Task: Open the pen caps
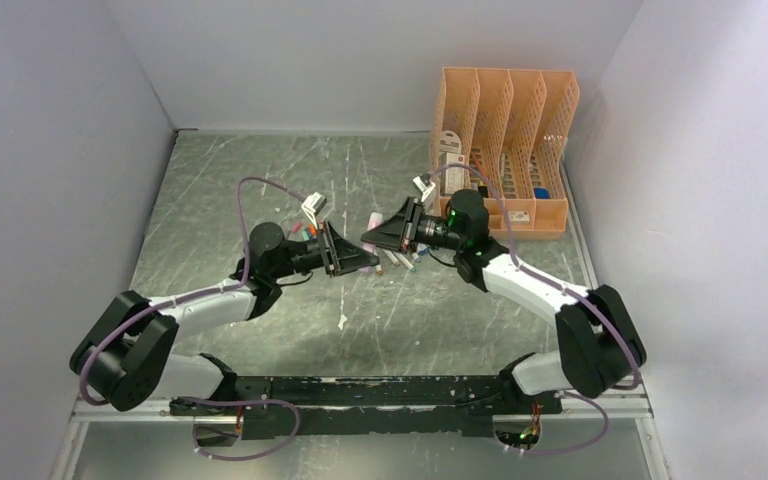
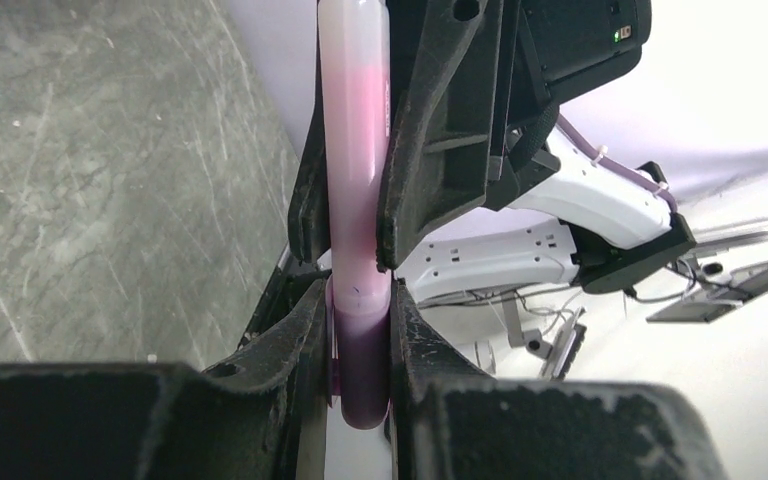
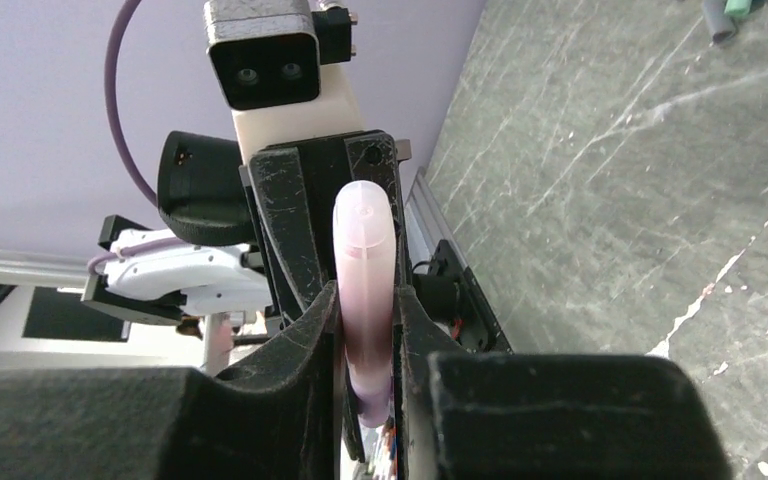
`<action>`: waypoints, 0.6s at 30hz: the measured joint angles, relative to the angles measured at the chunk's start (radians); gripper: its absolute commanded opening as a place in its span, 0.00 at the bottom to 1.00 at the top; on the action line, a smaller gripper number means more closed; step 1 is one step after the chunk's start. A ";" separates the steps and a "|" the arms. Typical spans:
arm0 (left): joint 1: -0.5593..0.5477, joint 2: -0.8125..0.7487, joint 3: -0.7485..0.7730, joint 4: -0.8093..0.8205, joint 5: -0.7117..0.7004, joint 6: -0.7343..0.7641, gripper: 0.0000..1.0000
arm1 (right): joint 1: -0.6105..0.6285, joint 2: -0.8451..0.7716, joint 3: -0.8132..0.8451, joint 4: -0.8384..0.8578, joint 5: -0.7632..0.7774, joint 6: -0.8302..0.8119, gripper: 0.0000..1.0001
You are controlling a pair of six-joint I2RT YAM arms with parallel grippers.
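Note:
A pink-purple highlighter hangs in the air above the table's middle, held between both grippers. My left gripper is shut on its dark purple end. Just beyond, my right gripper is clamped on the pale pink part. In the right wrist view, that gripper pinches the highlighter, whose rounded pale tip points up. From above, the left gripper and right gripper meet tip to tip, with a pink end sticking out. I cannot tell which end is the pen cap.
Several loose pens lie on the grey table under the grippers, and a few more behind the left wrist. An orange mesh file organizer stands at the back right. Walls close in on both sides.

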 measured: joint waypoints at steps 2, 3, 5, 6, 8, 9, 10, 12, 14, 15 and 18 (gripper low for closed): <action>-0.001 -0.010 -0.025 0.008 -0.031 -0.006 0.08 | -0.018 0.048 0.029 -0.010 -0.058 0.006 0.00; -0.003 -0.018 -0.038 0.009 -0.051 -0.006 0.08 | -0.026 0.069 0.047 -0.019 -0.089 0.008 0.00; -0.034 -0.061 -0.090 -0.001 -0.008 0.003 0.08 | -0.082 0.134 0.121 -0.020 -0.069 0.013 0.00; -0.062 -0.089 -0.121 -0.009 0.010 0.008 0.08 | -0.129 0.171 0.171 -0.018 -0.053 0.017 0.00; -0.115 -0.150 -0.188 -0.034 0.034 0.018 0.08 | -0.211 0.237 0.269 -0.008 -0.027 0.024 0.00; -0.134 -0.176 -0.213 -0.047 0.042 0.021 0.08 | -0.243 0.267 0.316 -0.006 -0.018 0.029 0.00; -0.151 -0.201 -0.237 -0.058 0.043 0.023 0.08 | -0.261 0.289 0.354 -0.005 -0.012 0.029 0.00; -0.172 -0.256 -0.275 -0.103 0.042 0.035 0.08 | -0.277 0.332 0.434 -0.016 -0.008 0.022 0.00; -0.179 -0.312 -0.285 -0.179 0.031 0.060 0.08 | -0.274 0.364 0.505 -0.058 -0.013 -0.006 0.00; -0.180 -0.337 -0.283 -0.216 0.023 0.079 0.08 | -0.270 0.371 0.532 -0.100 -0.017 -0.035 0.00; -0.181 -0.377 -0.217 -0.395 -0.024 0.160 0.08 | -0.256 0.383 0.616 -0.307 -0.013 -0.175 0.00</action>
